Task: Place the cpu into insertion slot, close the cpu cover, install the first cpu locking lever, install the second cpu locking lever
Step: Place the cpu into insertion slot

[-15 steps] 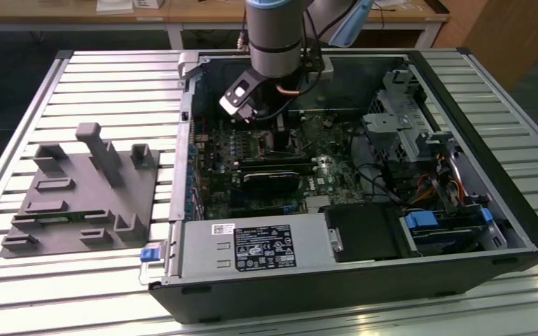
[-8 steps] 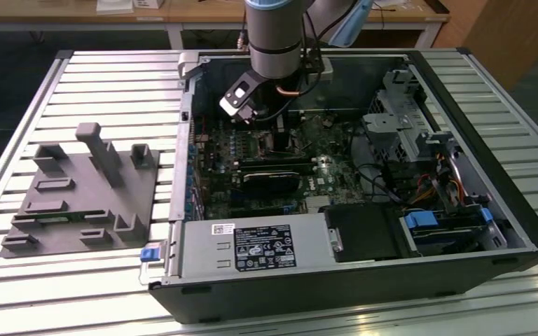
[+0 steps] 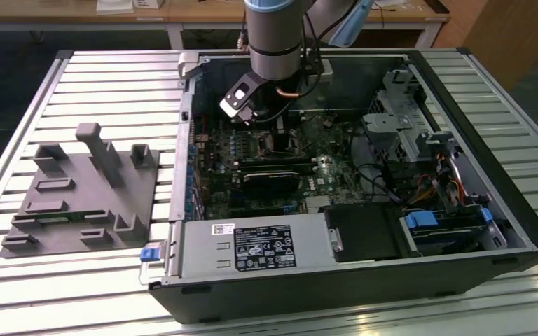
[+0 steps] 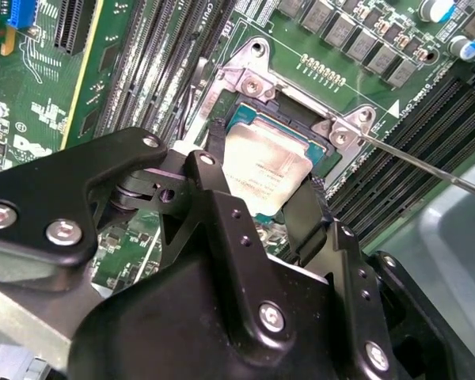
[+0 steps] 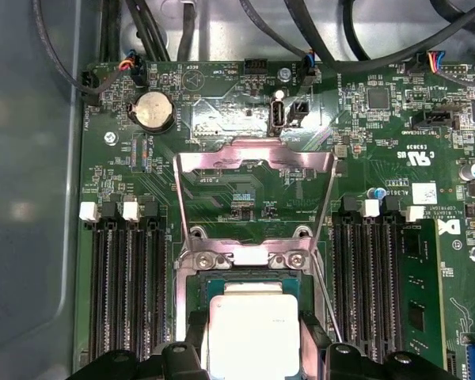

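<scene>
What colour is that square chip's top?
The cpu is dull silver, clearest in the first wrist view.

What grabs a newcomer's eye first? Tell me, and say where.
The robot arm reaching into the open computer case on the slatted table. In both wrist views, the silver chip is held by the gripper, jaws on either side, over the green board, with the metal cover swung open.
</scene>
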Robot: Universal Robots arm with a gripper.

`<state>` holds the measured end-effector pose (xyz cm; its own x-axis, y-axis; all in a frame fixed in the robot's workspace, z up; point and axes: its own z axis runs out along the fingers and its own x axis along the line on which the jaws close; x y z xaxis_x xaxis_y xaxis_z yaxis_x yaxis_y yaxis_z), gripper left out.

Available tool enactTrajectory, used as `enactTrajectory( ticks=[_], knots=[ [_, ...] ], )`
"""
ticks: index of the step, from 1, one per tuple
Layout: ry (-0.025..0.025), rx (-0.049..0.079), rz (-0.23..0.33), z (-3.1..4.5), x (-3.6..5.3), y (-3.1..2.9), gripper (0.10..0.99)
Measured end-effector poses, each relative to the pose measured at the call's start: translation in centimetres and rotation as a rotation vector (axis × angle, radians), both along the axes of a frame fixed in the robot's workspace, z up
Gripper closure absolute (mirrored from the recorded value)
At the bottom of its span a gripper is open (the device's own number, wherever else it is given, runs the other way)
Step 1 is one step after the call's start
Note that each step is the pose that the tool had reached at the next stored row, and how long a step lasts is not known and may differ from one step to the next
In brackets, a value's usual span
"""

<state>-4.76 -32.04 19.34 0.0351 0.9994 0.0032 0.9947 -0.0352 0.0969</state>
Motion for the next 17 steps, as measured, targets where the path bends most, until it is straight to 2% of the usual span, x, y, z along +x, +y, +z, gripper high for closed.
enactTrajectory(
  ticks=[17],
  knots=[
    [0.0002,0.001,0.0,-0.23,0.0,0.0,0.545]
  ],
)
